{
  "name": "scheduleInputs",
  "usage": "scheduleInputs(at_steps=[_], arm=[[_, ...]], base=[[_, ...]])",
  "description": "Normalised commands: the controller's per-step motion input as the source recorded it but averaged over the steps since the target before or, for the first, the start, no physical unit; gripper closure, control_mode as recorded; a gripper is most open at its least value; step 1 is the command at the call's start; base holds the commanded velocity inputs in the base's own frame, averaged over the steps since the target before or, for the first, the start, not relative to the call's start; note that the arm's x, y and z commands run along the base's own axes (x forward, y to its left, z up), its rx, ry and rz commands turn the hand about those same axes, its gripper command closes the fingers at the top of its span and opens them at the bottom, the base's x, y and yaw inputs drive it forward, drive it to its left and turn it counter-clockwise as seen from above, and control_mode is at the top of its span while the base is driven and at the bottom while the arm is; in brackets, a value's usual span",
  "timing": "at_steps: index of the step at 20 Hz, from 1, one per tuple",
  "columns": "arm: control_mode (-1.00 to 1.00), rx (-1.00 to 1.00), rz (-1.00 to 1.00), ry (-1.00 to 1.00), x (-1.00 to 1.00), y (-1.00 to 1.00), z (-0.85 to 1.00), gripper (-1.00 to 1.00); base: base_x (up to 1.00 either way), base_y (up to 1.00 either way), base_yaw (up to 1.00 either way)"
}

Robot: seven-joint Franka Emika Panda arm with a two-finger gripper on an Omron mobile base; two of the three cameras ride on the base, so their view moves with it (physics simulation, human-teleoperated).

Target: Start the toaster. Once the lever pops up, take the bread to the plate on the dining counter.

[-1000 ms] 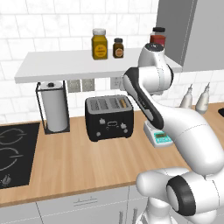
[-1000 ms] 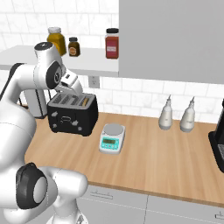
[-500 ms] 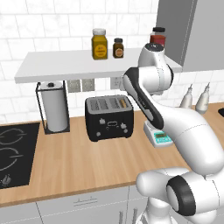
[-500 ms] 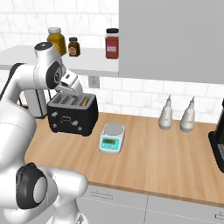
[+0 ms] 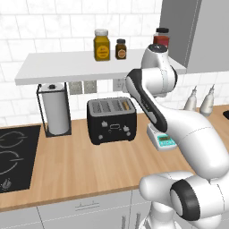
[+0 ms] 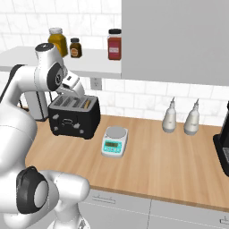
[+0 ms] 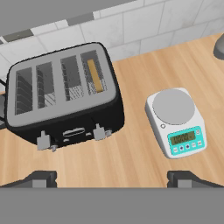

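1. Toaster (image 7: 65,94) standing on the wood table (image 7: 131,153) against the tiled wall, with the bread (image 7: 95,75) edge-up in the slot nearest 3 o'clock of the four, seen in the hand view.
2. Nothing changed over the last second: arm, toaster and bread all in the same places. Hence, judged, starting step done, toaster running; right front lever pressed down, left one up.
3. End effector (image 7: 111,179) poised above the table at 6 o'clock of the toaster, tips wide apart, holding nothing.
4. Kitchen scale (image 7: 176,121) at 3 o'clock of the toaster, well apart.
5. Writing: scale display too small to read; shelf jar (image 5: 101,44) labels likewise.
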Motion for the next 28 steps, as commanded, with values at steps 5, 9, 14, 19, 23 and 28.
scheduleInputs(at_steps=[5, 9, 14, 19, 23, 28], arm=[[-1.0, 0.0, 0.0, 0.0, 0.0, 0.0, 0.0, -1.0], [-1.0, 0.0, 0.0, 0.0, 0.0, 0.0, 0.0, -1.0], [-1.0, 0.0, 0.0, 0.0, 0.0, 0.0, 0.0, -1.0], [-1.0, 0.0, 0.0, 0.0, 0.0, 0.0, 0.0, -1.0], [-1.0, 0.0, 0.0, 0.0, 0.0, 0.0, 0.0, -1.0], [-1.0, 0.0, 0.0, 0.0, 0.0, 0.0, 0.0, -1.0]], base=[[0.0, 0.0, 0.0], [0.0, 0.0, 0.0], [0.0, 0.0, 0.0], [0.0, 0.0, 0.0], [0.0, 0.0, 0.0], [0.0, 0.0, 0.0]])
